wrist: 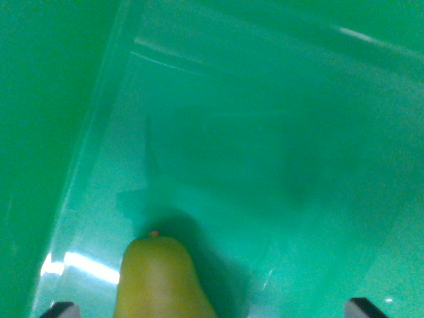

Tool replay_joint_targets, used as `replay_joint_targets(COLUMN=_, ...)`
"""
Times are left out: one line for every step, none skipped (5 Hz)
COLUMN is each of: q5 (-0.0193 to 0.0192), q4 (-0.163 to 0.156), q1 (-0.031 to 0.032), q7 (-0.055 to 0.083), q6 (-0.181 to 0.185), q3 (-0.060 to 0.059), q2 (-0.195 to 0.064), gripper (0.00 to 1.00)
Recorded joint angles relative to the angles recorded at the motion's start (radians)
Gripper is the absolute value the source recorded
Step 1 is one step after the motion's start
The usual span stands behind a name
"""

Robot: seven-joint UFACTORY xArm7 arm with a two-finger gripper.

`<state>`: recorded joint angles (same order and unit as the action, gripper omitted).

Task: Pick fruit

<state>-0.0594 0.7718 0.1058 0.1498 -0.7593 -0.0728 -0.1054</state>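
Yellow-green pear [161,281], narrow end up, bottom edge

Pear [161,281] and fingertips [366,308] cut off below — blurred, perhaps

Place type could not be told: the wrist view was filled by a glossy green bin [218,132] interior, nothing else of the room showed.

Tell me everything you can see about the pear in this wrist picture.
The pear is yellow-green with a smooth, matte skin and a tiny reddish spot at its narrow top. Only its upper part shows; the bottom edge of the picture cuts off the rest. It sits at the bottom, towards the wrist view's left, between two dark fingertips at the corners. Whether they touch it cannot be seen. Behind it lies a green translucent container.
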Motion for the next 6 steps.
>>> replay_joint_targets(q5=0.0000, q4=0.000, q1=0.0000, q7=0.000, q6=0.000, q3=0.000, q2=0.000, gripper=0.00)
replay_joint_targets(q5=-0.0035, q4=-0.030, q1=0.0070, q7=0.007, q6=0.031, q3=-0.004, q2=-0.006, gripper=0.00)
replay_joint_targets(q5=-0.0035, q4=-0.030, q1=0.0070, q7=0.007, q6=0.031, q3=-0.004, q2=-0.006, gripper=0.00)
replay_joint_targets(q5=-0.0066, q4=-0.055, q1=0.0129, q7=0.012, q6=0.057, q3=-0.007, q2=-0.012, gripper=0.00)
replay_joint_targets(q5=-0.0066, q4=-0.055, q1=0.0129, q7=0.012, q6=0.057, q3=-0.007, q2=-0.012, gripper=0.00)
replay_joint_targets(q5=-0.0090, q4=-0.075, q1=0.0177, q7=0.017, q6=0.079, q3=-0.009, q2=-0.017, gripper=0.00)
